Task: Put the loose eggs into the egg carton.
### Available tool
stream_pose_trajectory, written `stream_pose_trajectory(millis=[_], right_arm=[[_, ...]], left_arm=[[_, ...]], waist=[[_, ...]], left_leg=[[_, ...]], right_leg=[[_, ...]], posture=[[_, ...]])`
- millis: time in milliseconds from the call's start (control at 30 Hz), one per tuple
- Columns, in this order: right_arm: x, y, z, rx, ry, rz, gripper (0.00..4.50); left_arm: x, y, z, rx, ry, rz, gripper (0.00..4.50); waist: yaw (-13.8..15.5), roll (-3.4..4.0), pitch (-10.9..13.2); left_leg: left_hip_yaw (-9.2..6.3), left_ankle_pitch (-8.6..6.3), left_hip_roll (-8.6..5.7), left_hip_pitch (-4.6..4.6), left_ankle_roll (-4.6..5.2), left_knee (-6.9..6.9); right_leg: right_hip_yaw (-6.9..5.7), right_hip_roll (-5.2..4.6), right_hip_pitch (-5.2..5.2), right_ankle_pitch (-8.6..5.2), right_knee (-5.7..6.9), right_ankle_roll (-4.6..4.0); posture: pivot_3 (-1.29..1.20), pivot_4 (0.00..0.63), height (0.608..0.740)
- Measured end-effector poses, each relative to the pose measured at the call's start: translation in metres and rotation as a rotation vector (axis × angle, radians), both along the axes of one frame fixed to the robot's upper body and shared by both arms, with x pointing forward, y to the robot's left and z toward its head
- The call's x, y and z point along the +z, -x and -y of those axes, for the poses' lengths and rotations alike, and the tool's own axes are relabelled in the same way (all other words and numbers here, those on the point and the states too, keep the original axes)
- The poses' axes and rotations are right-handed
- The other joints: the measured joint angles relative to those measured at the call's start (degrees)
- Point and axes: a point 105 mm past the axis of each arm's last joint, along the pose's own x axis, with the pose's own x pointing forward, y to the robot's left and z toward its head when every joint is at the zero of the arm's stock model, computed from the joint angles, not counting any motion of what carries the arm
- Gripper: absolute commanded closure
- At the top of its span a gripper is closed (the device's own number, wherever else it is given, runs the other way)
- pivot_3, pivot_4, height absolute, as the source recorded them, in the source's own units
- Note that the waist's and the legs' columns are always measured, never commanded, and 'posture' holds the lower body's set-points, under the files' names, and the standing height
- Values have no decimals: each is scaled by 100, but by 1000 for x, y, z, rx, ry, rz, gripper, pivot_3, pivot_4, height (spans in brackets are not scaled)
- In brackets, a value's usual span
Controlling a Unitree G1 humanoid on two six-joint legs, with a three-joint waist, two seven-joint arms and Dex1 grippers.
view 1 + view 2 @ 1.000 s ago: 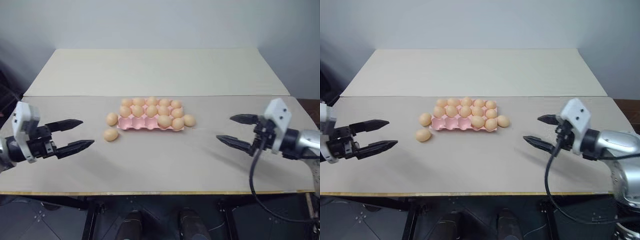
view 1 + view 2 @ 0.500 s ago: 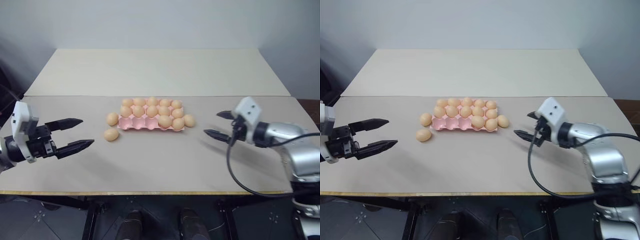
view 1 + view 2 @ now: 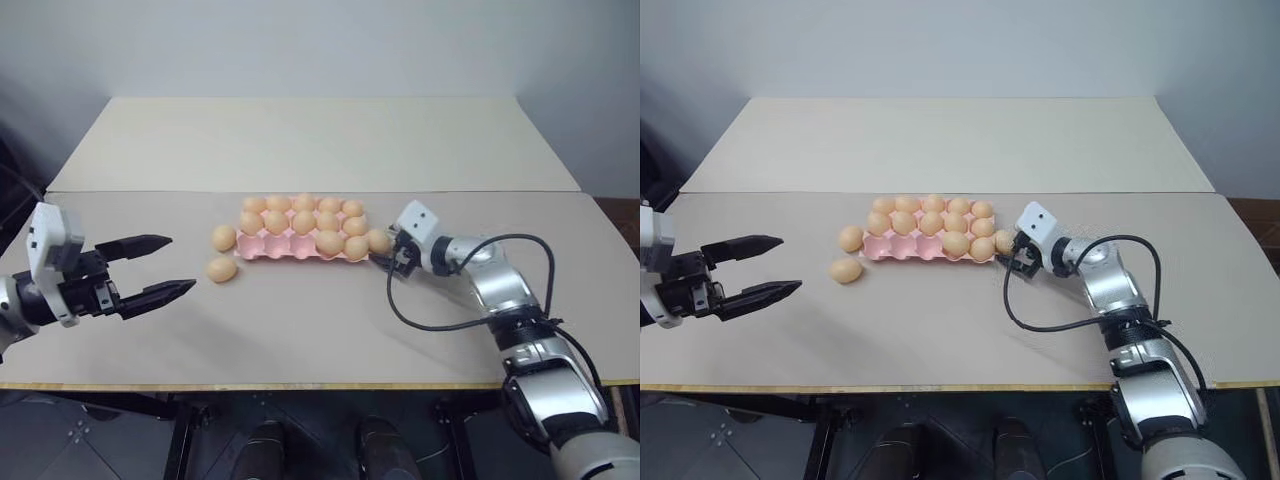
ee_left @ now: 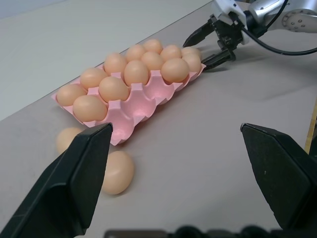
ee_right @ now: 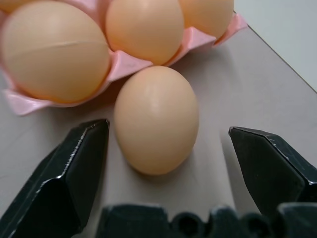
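The pink carton (image 3: 300,248) lies flat near the middle of the table (image 3: 300,320), its long side running left to right. The back two rows are full of eggs, and the front row holds two more toward its right end, leaving three front cups bare on the left. Three loose eggs lie on the table around it. One egg (image 3: 379,240) rests just beside the carton's right end, touching or nearly touching its rim. A second egg (image 3: 223,238) sits just off the carton's left end, and a third egg (image 3: 221,269) lies a little nearer the robot than that one, clear of the carton. The right gripper (image 3: 390,258) is stretched out low over the table to the right-hand egg; in the right wrist view its fingers (image 5: 74,173) stand spread wide with that egg (image 5: 156,119) between them, one finger close by the egg's side and the other further off, neither clearly touching it. The left gripper (image 3: 165,268) hovers over the left part of the table, well apart from the carton and the two left-hand eggs, its fingers (image 3: 135,244) also spread wide and nothing between them. The left wrist view looks along the table at the carton (image 4: 143,99) with the right gripper (image 4: 210,47) at its far end.
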Motion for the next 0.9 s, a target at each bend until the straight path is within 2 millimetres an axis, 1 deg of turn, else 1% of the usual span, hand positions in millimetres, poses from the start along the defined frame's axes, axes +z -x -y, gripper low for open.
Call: stream_pose_trajectory(millis=[67,200,233,300,433,500,533,600,667,733,767,833,900], right_arm=[[-1,-1,-3,1,-11,9,957],[4,-1,-2,-2,-28,30,2412],[7,1,0,-3,-29,44,2611],[12,4,7,-13,-24,66,2611],[22,16,27,-53,10,89,2611],[33,19,28,-60,17,113,2611],[42,20,25,-55,8,134,2611],[60,22,10,-22,-10,173,2611],[78,23,-14,36,-28,207,2611],[91,23,-40,87,-51,223,2611],[95,24,-53,118,-66,223,2611],[96,29,-83,189,-84,217,2611],[88,33,-107,239,-91,188,2611]], left_arm=[[0,1,1,-2,2,1,0],[3,2,2,-6,4,9,0],[3,2,1,-6,3,8,0],[3,2,1,-6,3,8,0],[4,1,1,-5,5,13,0],[5,0,1,-3,8,17,0],[6,-1,1,-2,10,22,0],[8,-2,1,-3,18,23,0],[10,-2,4,-19,32,20,0],[10,-2,5,-28,27,9,0],[10,-2,4,-28,24,3,0],[9,-2,3,-27,23,-3,0],[8,-1,3,-27,24,-9,0]], waist=[[0,0,0],[1,0,0],[3,0,0],[14,0,0],[25,0,0],[-4,1,0],[-28,1,0],[-90,1,0],[-142,1,0],[-147,1,0],[-140,1,0],[-127,1,0],[-118,0,0]], left_leg=[[0,1,0,1,-1,0],[0,0,0,0,-1,0],[0,0,0,0,0,0],[0,0,0,0,0,0],[0,0,-1,1,0,0],[1,0,0,2,0,0],[1,0,2,4,0,0],[1,0,5,7,0,-1],[0,0,7,13,1,-1],[1,0,9,17,1,-3],[1,0,11,18,1,-4],[1,0,11,16,0,-4],[0,0,10,15,0,-4]], right_leg=[[0,0,0,0,2,0],[1,0,-1,0,2,0],[1,0,-1,0,2,0],[1,0,0,0,1,0],[1,0,0,0,3,0],[4,1,-2,0,8,0],[5,5,-2,0,9,0],[8,10,-3,0,12,0],[14,15,-2,0,16,0],[19,21,-2,0,17,0],[19,22,-3,0,17,0],[19,21,-3,0,15,0],[20,20,-3,0,14,-1]], posture=[[0,150,740],[0,150,740],[0,150,740],[0,150,740],[0,150,740],[0,150,740],[0,150,740],[0,150,740],[0,150,740],[0,150,740],[0,150,740],[0,150,740],[0,150,740]])
